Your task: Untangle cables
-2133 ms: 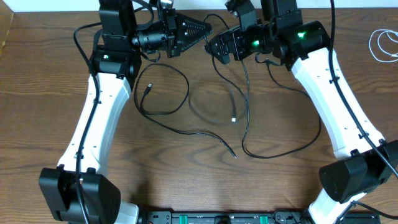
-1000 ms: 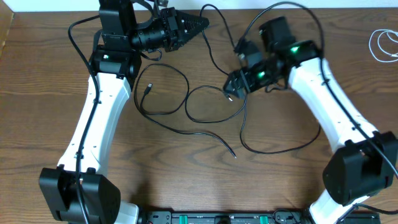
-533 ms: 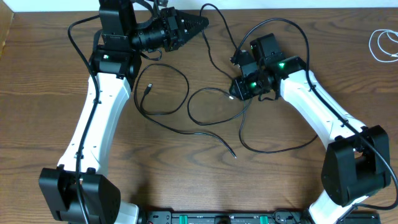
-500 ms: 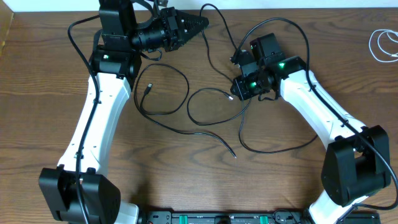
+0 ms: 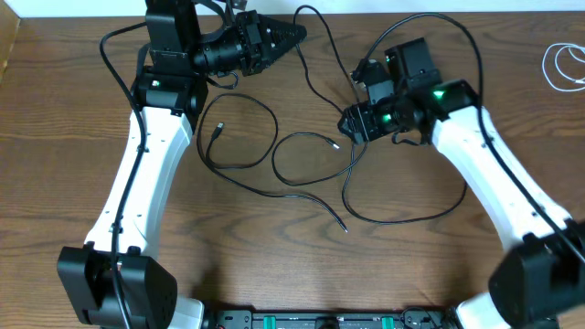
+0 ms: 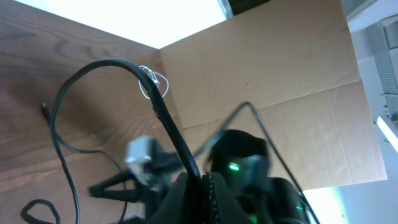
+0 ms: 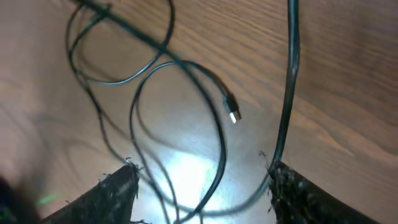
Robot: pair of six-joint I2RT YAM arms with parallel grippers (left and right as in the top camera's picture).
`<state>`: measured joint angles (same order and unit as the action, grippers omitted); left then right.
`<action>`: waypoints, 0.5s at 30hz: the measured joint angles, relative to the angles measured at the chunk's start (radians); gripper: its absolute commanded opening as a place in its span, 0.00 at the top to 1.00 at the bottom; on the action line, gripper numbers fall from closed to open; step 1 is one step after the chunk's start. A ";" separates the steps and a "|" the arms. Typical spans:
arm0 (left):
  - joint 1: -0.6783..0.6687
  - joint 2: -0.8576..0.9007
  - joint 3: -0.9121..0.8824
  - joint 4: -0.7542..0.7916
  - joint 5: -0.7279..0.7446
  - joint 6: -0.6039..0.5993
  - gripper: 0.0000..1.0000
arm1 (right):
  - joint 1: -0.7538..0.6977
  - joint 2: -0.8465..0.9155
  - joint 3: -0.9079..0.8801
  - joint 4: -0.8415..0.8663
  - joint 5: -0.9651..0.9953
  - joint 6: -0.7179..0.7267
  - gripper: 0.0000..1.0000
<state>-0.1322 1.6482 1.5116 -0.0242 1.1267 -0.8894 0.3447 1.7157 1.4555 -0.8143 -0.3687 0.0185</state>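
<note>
Two arms: left gripper (image 5: 299, 35) at the far edge of the table (image 5: 55, 137), pressed together on a black cable (image 6: 169, 124); right gripper (image 5: 349, 122) nearer the middle, fingers spread, nothing held.
Change: the right arm has swung back toward the right edge since half a second ago, and its gripper now sits just off the plug (image 7: 231, 113) it was over. The left arm has not moved.
Cables: black cables (image 5: 402, 221) loop loosely across the middle of the table, between the arms. The pinched one rises in an arch from the left gripper.
White cable (image 5: 559, 66): coiled at the far right edge, well apart.
In the way: one black strand runs right beside a right finger (image 7: 292, 186); whether it touches cannot be told.
Backdrop: cardboard wall (image 6: 280, 74) beyond the right edge.
</note>
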 measured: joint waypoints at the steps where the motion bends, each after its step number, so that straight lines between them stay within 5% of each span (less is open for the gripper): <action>1: 0.000 0.000 0.000 0.000 0.000 0.000 0.92 | 0.001 -0.037 0.000 -0.026 0.000 0.000 0.30; 8: 0.000 0.000 0.000 0.000 0.000 0.000 0.92 | 0.002 -0.145 0.006 -0.078 0.127 0.042 0.02; 12: 0.000 0.000 0.000 0.000 0.000 0.000 0.93 | 0.002 -0.119 0.009 -0.083 0.178 0.055 0.02; 15: 0.000 0.000 0.000 0.000 0.000 0.000 0.92 | 0.008 -0.046 0.009 -0.065 0.182 0.061 0.15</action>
<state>-0.1322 1.6482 1.5116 -0.0242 1.1263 -0.8890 0.3523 1.6699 1.4647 -0.8795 -0.1867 0.0795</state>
